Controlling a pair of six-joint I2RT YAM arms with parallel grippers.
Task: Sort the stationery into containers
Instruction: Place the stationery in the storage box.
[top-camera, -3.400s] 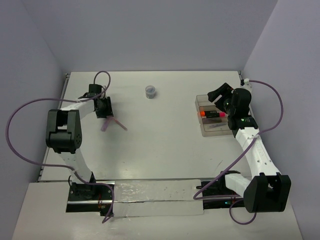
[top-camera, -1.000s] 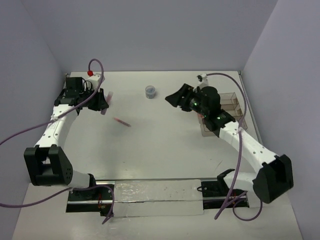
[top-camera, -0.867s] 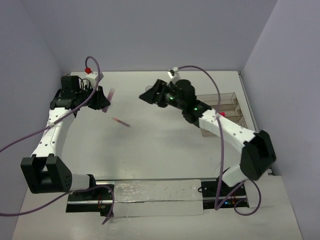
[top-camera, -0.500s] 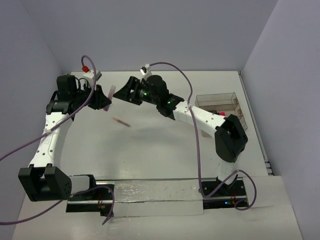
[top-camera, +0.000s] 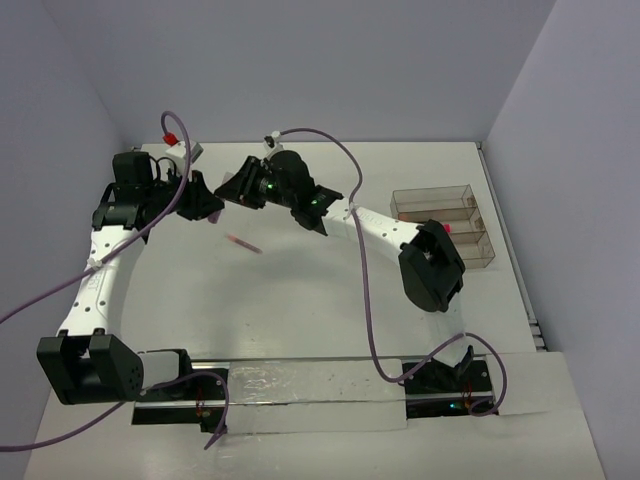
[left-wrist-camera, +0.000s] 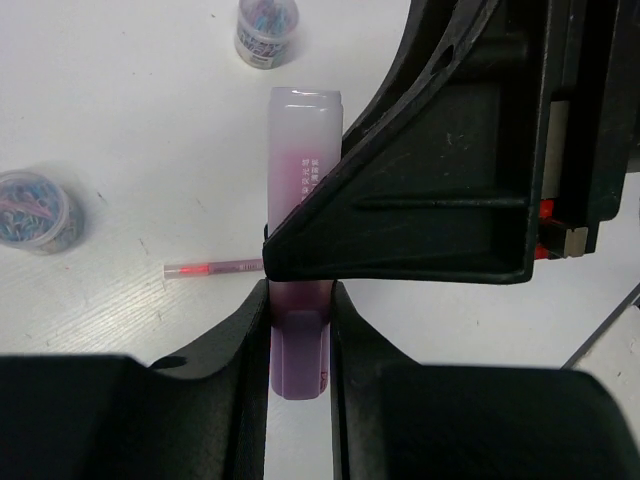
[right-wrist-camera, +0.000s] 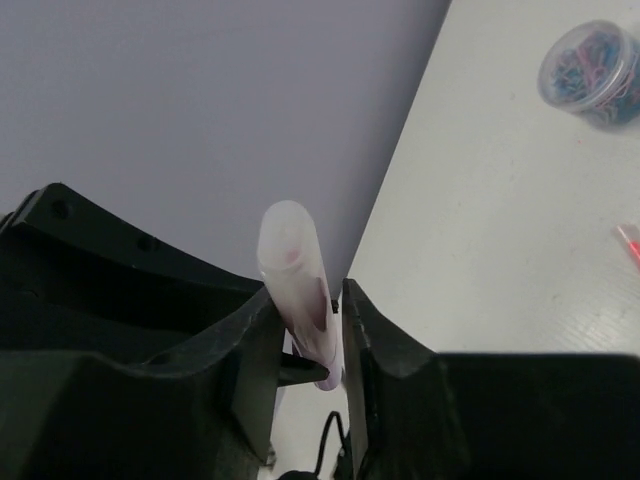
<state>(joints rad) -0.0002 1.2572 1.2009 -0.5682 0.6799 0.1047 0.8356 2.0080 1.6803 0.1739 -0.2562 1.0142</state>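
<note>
Nearest the arm bases, a slim magenta pen (top-camera: 243, 244) lies loose on the table (top-camera: 320, 300), not yet dealt with. A little farther back on the right sits the clear three-lane tray (top-camera: 432, 193), partly hidden behind the right arm's elbow. Something pink shows inside it, though I cannot tell in which lane.

Farther back and well to the left, the two arms meet in the air with the pale pink marker (left-wrist-camera: 303, 150) between them. The left gripper (left-wrist-camera: 300, 330) pinches the marker's darker end, one finger pressed against each side. The right gripper (right-wrist-camera: 312, 335) has its fingers against the barrel further along, leaving the rounded end standing clear, so both appear to be clamped on the one marker at once.

That reads as a hand-over. The tray is on the right, out of the left arm's easy reach, and the right arm reaches across the table to carry the marker there. The left pinch should let go only when the right one is firm, because an early release would drop the marker.

On the table under the grippers, a small round jar (left-wrist-camera: 35, 210) of coloured clips stands near the pen, and a second jar (left-wrist-camera: 267, 30) stands beyond it — both apart from the tray.
</note>
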